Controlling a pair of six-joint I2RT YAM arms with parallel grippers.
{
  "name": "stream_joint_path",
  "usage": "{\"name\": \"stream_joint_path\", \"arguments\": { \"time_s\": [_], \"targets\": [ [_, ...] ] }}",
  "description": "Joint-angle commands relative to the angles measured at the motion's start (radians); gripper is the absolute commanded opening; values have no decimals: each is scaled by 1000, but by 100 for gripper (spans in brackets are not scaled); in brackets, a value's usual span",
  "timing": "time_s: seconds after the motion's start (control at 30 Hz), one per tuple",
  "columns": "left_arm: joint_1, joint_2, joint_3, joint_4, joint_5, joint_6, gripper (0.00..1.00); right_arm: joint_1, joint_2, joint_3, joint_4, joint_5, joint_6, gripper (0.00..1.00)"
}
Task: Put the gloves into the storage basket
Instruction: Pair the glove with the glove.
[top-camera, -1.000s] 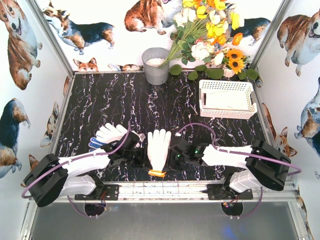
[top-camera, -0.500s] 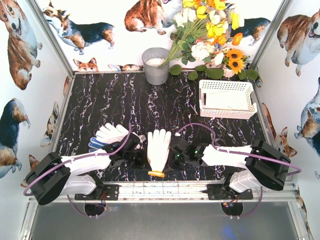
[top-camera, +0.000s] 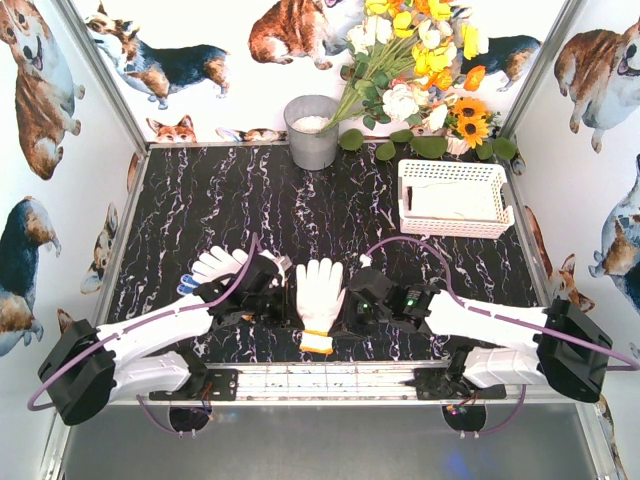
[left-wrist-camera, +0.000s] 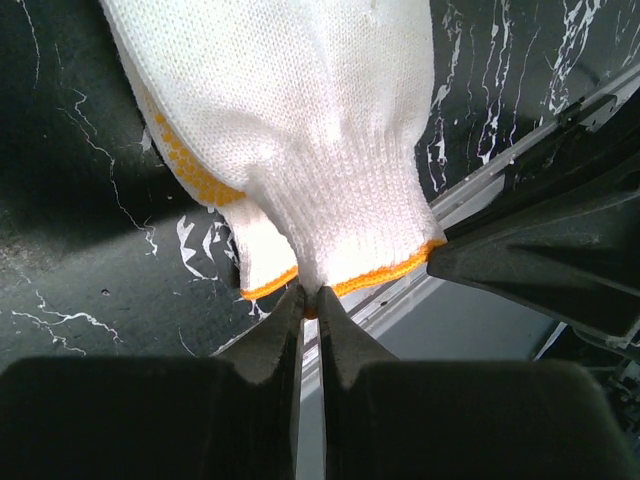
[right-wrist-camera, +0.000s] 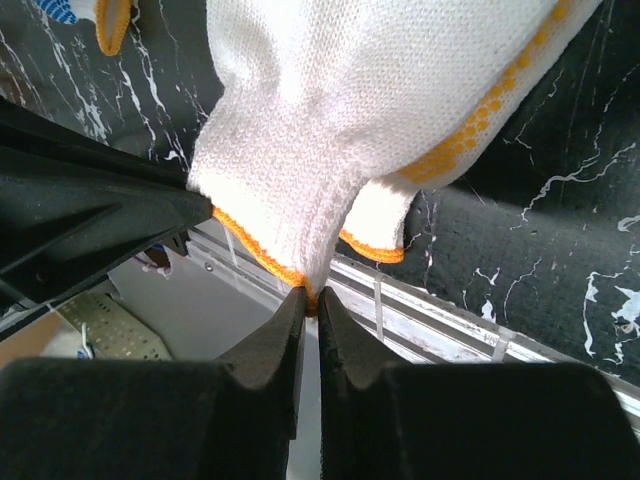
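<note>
White knit glove (top-camera: 320, 292): orange-hemmed cuff turned toward the fingers of both arms, glove fingers pointing away from them; yellow grip dots show on its lower face.
Left gripper (left-wrist-camera: 311, 290): fingers pressed together, with the tips pinching the orange hem of the cuff.
Right gripper (right-wrist-camera: 309, 290): fingers pressed together on the same hem, also pinching at the tips; the cuff ribbing rises straight out of the pinch.
Gripper spacing: the two finger pairs sit just beside each other, one at each side of the cuff.
Background at the fingertips: black marbled table (top-camera: 230, 200) lies beyond the tips under the glove body; a metal rail (right-wrist-camera: 450, 335) is seen just past the tips.
Other gloves (top-camera: 215, 268): a white one over a blue one, just beside the left gripper on its outer side and apart from its fingertips.
Storage basket (top-camera: 455, 228): white lattice walls, well apart from both finger pairs, beyond the right gripper toward the far right corner; the pale contents cannot be identified.
</note>
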Motion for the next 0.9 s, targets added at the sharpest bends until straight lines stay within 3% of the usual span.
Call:
{"name": "stream_joint_path", "arguments": {
  "time_s": [0.0, 0.3, 0.47, 0.87],
  "targets": [
    [-5, -34, 45, -62, -23, 20, 0, 4, -35, 46, -52, 26, -16, 8],
    [-5, -92, 13, -89, 13, 11, 0, 14, -66, 35, -39, -8, -35, 8],
    [-21, -51, -66, 17, 91, -35, 0, 41, 17, 21, 19, -62, -21, 8],
    [-45, 71, -86, 27, 95, 9, 0, 78, 147, 27, 29, -110, -16, 13]
  ]
}}
